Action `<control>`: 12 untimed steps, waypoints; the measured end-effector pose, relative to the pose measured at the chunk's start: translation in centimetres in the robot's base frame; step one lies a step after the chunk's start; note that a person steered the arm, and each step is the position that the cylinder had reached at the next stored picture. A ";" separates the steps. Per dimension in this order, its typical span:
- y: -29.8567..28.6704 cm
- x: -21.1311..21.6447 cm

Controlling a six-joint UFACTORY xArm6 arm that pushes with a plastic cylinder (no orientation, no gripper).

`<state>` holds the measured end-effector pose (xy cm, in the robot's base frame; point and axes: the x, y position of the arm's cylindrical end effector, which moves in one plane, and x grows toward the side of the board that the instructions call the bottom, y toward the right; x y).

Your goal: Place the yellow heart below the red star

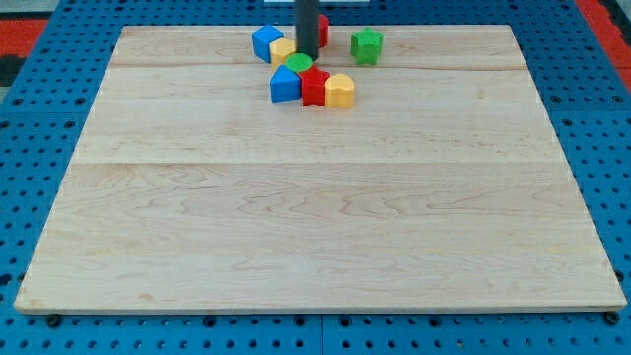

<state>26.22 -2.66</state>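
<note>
Pale wooden worktop [315,197] sits on blue pegboard; you have no pincer, so nothing is grasped; my tip [306,57] stands among the cluster near the worktop's top edge. The yellow heart [339,91] touches the red star [315,87] to its left; you risk dragging the star or blue block [285,85] along.

Blue [267,41], yellow [339,91], red [315,87], green [367,45] blocks; pale wood-grain board [315,227]; dark, perhaps black, rod [307,25].

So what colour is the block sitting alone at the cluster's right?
Green, seen in the camera view, the only one.
</note>
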 end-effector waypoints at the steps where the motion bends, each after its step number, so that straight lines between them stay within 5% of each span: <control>1: -2.7 2.7; 2: -4.9 5.8; 4: -4.2 3.1; 6: 10.6 2.1; 9: 2.4 10.0; 12: 2.3 11.5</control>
<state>37.72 -0.32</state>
